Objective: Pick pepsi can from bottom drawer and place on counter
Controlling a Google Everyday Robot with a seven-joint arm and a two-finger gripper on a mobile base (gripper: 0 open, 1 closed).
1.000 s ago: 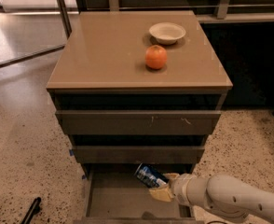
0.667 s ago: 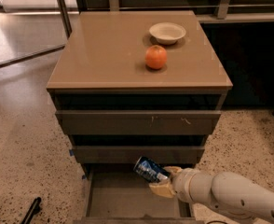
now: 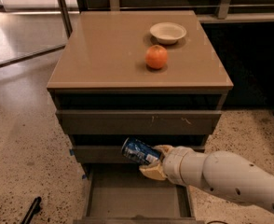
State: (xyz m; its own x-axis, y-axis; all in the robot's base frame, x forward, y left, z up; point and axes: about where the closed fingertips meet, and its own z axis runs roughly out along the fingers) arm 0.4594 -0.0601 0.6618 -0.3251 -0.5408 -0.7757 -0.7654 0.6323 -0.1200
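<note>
Currently pincer (image 3: 154, 161) clamped around tilted pepsi can (image 3: 139, 151), held above open bottom drawer (image 3: 137, 199), clear of it.

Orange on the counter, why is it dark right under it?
Camera view: that is the orange's shadow on the glossy counter; the bowl casts one too. Camera view, lower down: the tool grips the pepsi can above the dim, open bottom drawer.

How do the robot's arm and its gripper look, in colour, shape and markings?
The gripper, over the open grey-brown bottom drawer, has two short tan-yellow fingers on a ribbed off-white wrist collar. The arm behind it is thick, smooth and rounded, off-white, with a few small dark dots like screw holes. No cables or lettering show.
</note>
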